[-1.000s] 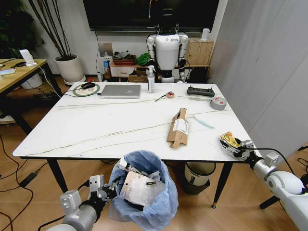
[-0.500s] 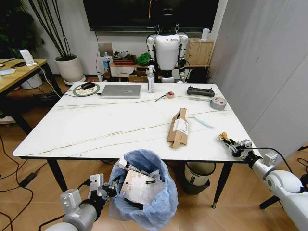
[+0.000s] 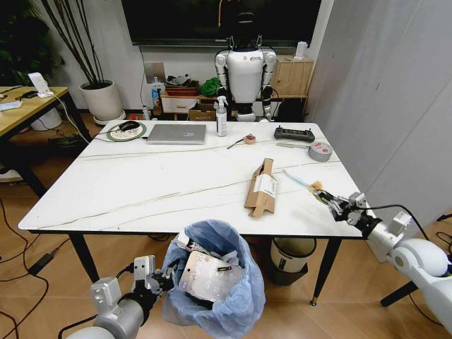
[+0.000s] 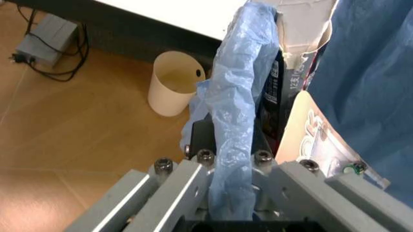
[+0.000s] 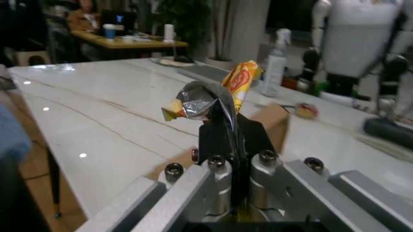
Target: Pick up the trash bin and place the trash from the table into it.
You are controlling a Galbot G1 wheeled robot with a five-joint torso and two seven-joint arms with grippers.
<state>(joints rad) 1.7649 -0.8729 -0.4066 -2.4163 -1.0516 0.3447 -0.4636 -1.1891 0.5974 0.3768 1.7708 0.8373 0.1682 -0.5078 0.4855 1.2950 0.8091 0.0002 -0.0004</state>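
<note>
Yellow wrapper [image 5: 213, 94] pinched in closed right jaws [image 3: 337, 206], held above the near right corner of the white surface [image 3: 162, 187]. Left jaws [image 4: 229, 159] clamped on the blue bag rim of the bin [image 3: 215, 282], held just below the near edge of the surface, full of litter. Brown cardboard box [image 3: 261, 187] flat on the surface, left of the right jaws. Farther back: laptop [image 3: 177, 133], spray bottle [image 3: 222, 116], tape roll [image 3: 320, 150].
</note>
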